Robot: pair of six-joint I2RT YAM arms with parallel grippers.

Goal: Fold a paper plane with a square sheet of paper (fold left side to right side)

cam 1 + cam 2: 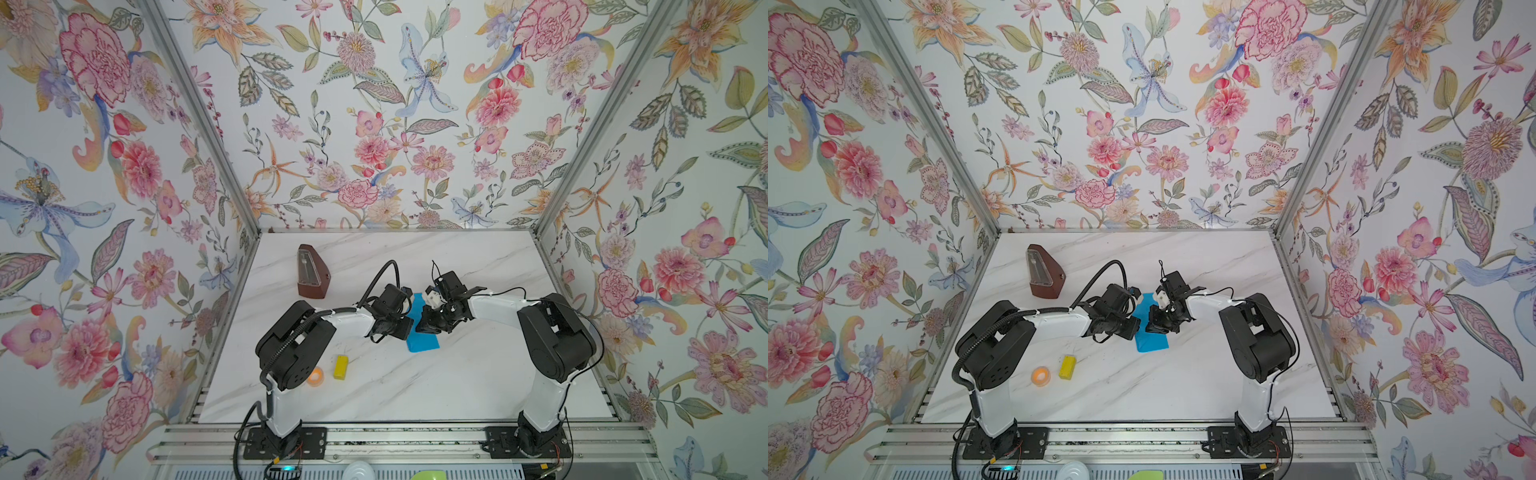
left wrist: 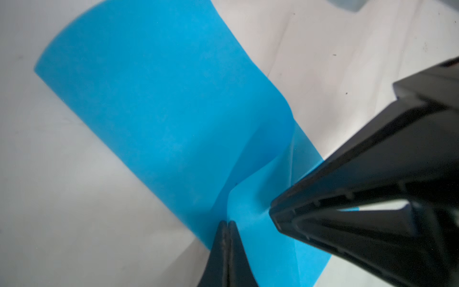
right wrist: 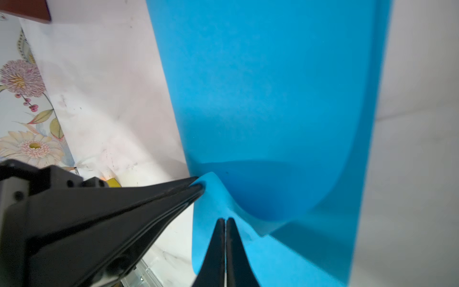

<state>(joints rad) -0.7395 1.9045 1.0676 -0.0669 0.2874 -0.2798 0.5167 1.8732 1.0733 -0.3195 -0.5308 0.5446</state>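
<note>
While the square sheet of paper (image 1: 424, 343) is lying near the middle of the marble table (image 1: 436, 386), its upper layer curling over the lower, the left gripper (image 2: 227, 223) is pinching a raised corner between closed jaws, and the right gripper (image 3: 225, 221), jaws likewise pressed together, is touching the sheet just beside it, though whether it is gripping cannot be told; a yellow block (image 1: 340, 367) is sitting well apart

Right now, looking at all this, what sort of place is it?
Probably a robot lab booth, not a home: floral wallpaper panels set in an aluminium frame box in a marble-look tabletop, and a left arm and right arm are bolted to a rail at its front edge.
</note>
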